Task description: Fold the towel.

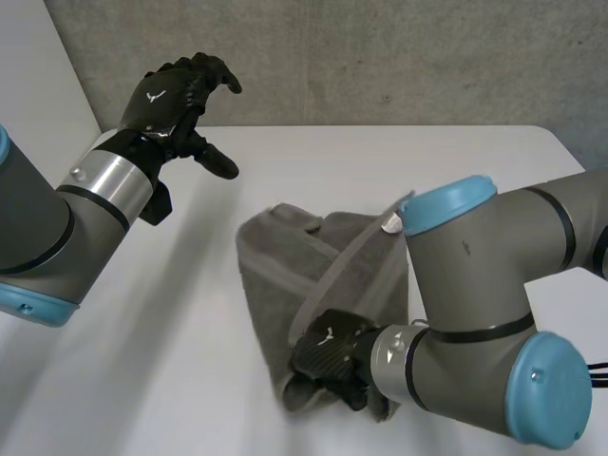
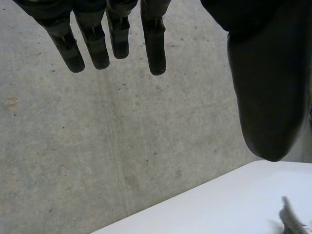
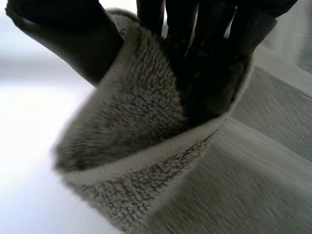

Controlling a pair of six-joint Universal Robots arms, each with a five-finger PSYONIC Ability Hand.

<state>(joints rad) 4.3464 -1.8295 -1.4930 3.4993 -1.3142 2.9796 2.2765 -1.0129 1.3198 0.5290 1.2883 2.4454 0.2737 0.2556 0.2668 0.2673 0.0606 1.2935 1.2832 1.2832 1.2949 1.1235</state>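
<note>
A grey towel (image 1: 285, 275) lies rumpled on the white table (image 1: 171, 361), partly folded over itself, with a pale hem band running across it. My right hand (image 1: 328, 359) sits at the towel's near corner and is shut on it. In the right wrist view the thumb (image 3: 63, 34) and fingers (image 3: 209, 73) pinch a fold of the towel (image 3: 131, 161) between them. My left hand (image 1: 176, 95) hovers high over the table's far left, well apart from the towel, open with curved fingers (image 2: 117, 39) and thumb (image 2: 268, 97) spread.
A grey concrete wall (image 1: 380, 57) stands behind the table's far edge. My right arm (image 1: 484, 304) reaches across the near right part of the table and hides part of the towel. A bit of towel edge (image 2: 292, 222) shows below the left thumb.
</note>
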